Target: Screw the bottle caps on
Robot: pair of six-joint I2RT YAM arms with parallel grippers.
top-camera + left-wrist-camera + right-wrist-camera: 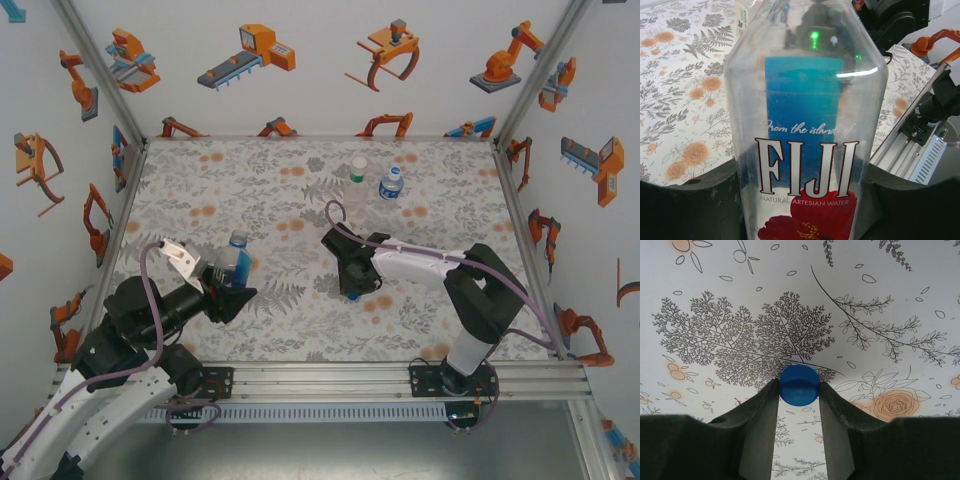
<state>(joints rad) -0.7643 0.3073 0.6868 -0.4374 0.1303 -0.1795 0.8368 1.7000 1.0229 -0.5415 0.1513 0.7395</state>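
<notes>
- Floral-print table [300, 330], walled in by panels [330, 60] printed with orange robot arms.
- On the print near mid-table, blue cap [799, 385], pinched across its rim between the fingers of the right gripper [798, 386]; cannot tell whether lifted clear of the surface.
- Probably light and stiff, yet small and round, so likely to squirt out of a skewed pinch; best held level across the full width, as here.
- At the near left, Fiji bottle [805, 150], clamped around its body by the left gripper [225, 287].
- Thin clear plastic, likely to dent and slip round under torque; calls for a firm hold on the body during the screwing.
- Farther out, green-label bottle [358, 170] and squat blue-label bottle [391, 184], upright, just beside each other near the far edge, well apart from both grippers.
</notes>
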